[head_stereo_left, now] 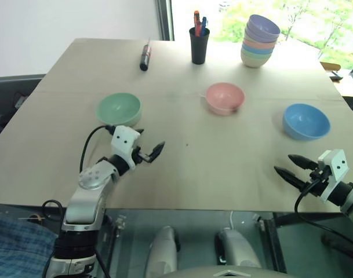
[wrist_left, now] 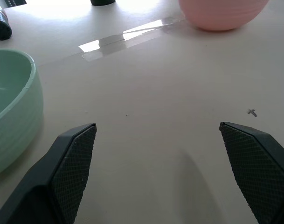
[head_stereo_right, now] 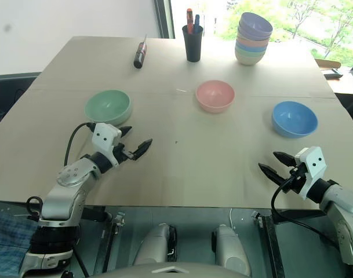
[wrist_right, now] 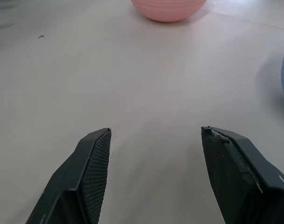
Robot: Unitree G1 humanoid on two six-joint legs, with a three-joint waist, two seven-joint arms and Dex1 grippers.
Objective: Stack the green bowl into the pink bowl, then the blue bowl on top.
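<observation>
Where head views show blue bowl (head_stereo_left: 306, 121), left wrist sees green bowl (wrist_left: 11, 102)

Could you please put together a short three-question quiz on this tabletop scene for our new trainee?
1. True or false: the pale mint-green plastic bowl already sits inside the pale salmon-pink plastic bowl.
2. Which bowl lies nearest the right gripper? A) green B) pink C) the bright sky-blue plastic bowl
3. Fill in: the left gripper is ____ and holds nothing.

Key: 1 false, they stand apart on the table. 2 C. 3 open.
</observation>
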